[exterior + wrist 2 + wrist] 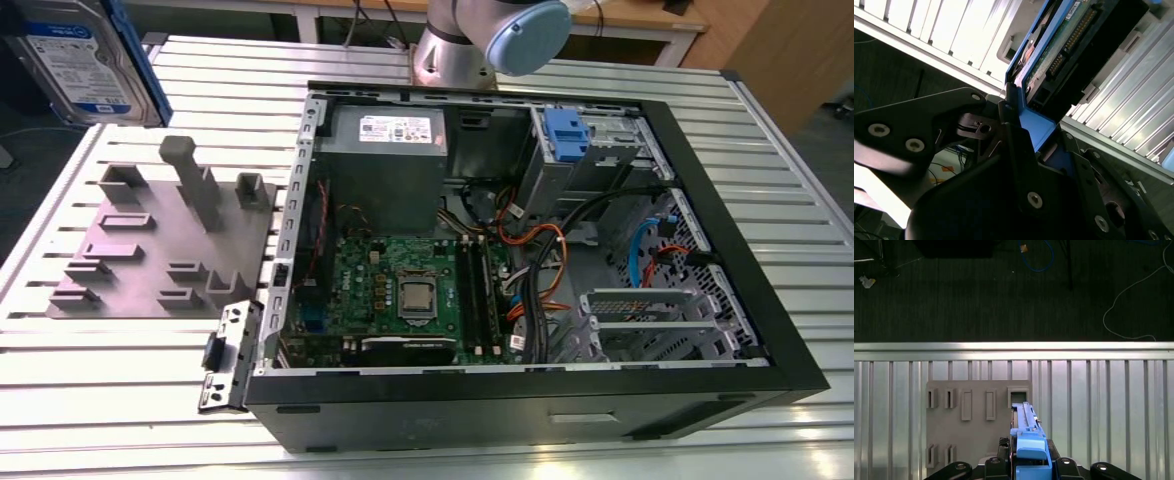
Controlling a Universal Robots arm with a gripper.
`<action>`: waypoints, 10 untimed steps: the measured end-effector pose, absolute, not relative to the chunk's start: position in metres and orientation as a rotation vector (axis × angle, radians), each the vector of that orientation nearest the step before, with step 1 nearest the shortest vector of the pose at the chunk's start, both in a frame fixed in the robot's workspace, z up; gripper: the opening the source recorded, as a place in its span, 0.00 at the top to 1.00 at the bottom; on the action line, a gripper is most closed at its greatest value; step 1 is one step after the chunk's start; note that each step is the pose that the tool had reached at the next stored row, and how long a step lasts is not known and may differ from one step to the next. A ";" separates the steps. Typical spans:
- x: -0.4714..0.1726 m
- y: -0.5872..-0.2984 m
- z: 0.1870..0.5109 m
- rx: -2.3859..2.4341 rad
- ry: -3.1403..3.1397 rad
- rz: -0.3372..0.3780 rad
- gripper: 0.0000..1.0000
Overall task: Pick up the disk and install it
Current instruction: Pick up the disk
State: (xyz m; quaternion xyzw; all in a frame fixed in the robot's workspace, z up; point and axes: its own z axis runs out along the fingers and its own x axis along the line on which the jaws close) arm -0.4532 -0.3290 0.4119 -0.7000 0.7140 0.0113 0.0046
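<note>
Items on my feeds, nearest the wrist first.

1. Gripper [1041, 127]. It is closed on the blue plastic at one end of the disk, and a dark finger [1015, 135] presses flat against the blue side rail. I take this hold as deliberate, since it leaves the metal body and the circuit board clear of the jaws.

2. Disk [83, 55]. It is held in the air, projecting straight out from the jaws. In the first wrist view it sits edge-on with its blue tab nearest the camera. In the exterior view its labelled face is turned toward the camera, at that view's upper left.

3. Fixture plate [974, 432]. This grey plate with slots and posts lies on the table directly below the disk. One slot just past the disk's far edge stands vacant, and I judge it to be a holder for the disk.

4. Table [134, 400]. It is made of aluminium slats and carries both the plate and the case.

5. Computer case [534, 410]. It is open with its side off, well apart from the disk. The power supply [387, 130] and the blue latch [567, 135] sit at its far end. The disk is not yet installed.

6. Arm's base [467, 45]. It stands behind the case.
</note>
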 end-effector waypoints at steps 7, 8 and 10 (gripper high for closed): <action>-0.453 -0.329 0.414 -2.193 2.237 0.035 0.64; -0.453 -0.329 0.414 -2.193 2.237 0.035 0.64; -0.453 -0.329 0.414 -2.193 2.237 0.035 0.64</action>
